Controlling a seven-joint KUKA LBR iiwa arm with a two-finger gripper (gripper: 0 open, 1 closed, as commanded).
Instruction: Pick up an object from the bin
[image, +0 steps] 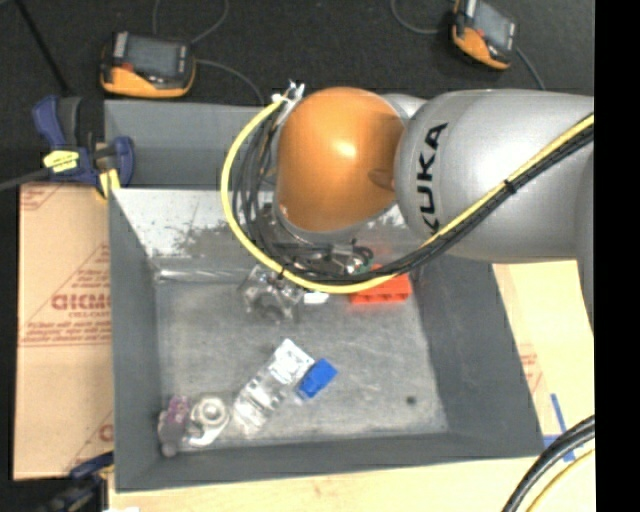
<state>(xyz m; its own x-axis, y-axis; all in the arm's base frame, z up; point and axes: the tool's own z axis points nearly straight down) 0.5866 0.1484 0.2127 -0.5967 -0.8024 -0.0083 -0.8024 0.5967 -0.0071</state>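
**A:** Grey metal bin (130, 330), dark surface (320, 40) behind it at the top of the frame. The bin floor is scuffed and mostly bare.

**B:** Where's the arm?

**A:** The arm (500, 170) comes in from the right and covers the upper right of the bin. The orange cover (335, 160) sits at upper centre, with a yellow cable (228, 190) looped round its left side. The gripper (268, 297) pokes out below the cover, low over the floor, just above frame centre.

**B:** Open or closed?

**A:** Can't tell, it's a grey lump against grey floor. I also can't tell whether it's touching the floor.

**B:** What's nearest to it?

**A:** The orange block (385, 292), just to the gripper's right and near the bin's back wall. The arm hides its top edge. There's a gap between block and gripper, so it isn't being held.

**B:** And the rest?

**A:** Everything else is lower in the frame, apart from the gripper and a clear plastic item to its lower left:
- The blue block (317, 378) is below centre.
- The clear pack (287, 362) with a white label is touching the blue block's left side.
- A second clear pack (255, 402) runs on from it, down and left.
- The white round piece (211, 411) is next, toward the lower-left corner.
- The purple piece (176, 411) is beside it, close to the left wall.

Together they form a loose diagonal line from the lower left up toward centre.
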